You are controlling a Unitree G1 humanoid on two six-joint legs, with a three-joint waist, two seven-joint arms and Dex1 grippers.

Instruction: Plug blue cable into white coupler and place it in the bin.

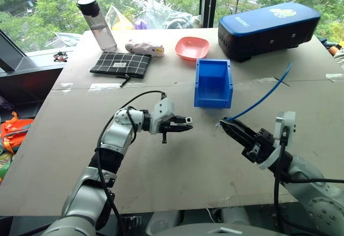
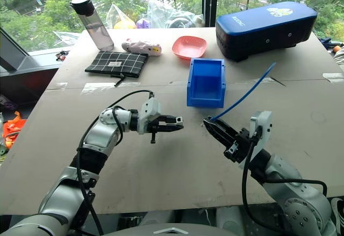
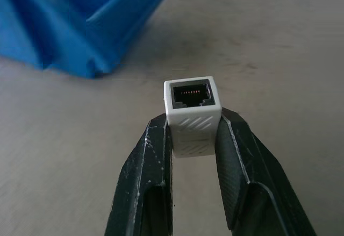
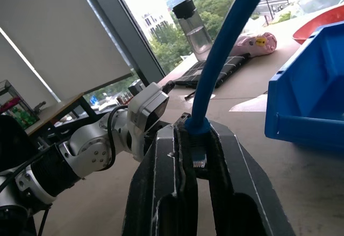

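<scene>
I am working over a pale grey tabletop (image 1: 177,161) in front of a window, with the small bright-blue plastic bin (image 1: 213,83) standing at twelve o'clock beyond both arms. My left gripper (image 1: 180,126) is clenching the tiny white rectangular plastic coupler (image 3: 192,115), dark socket facing outward. My right gripper (image 1: 232,126) is pinching the thin bright-blue network cable (image 1: 262,97) just behind its clear plug (image 4: 199,156). The two are hanging apart, so I judge mating is in hand: next I am needing plug and socket lined up squarely.
</scene>
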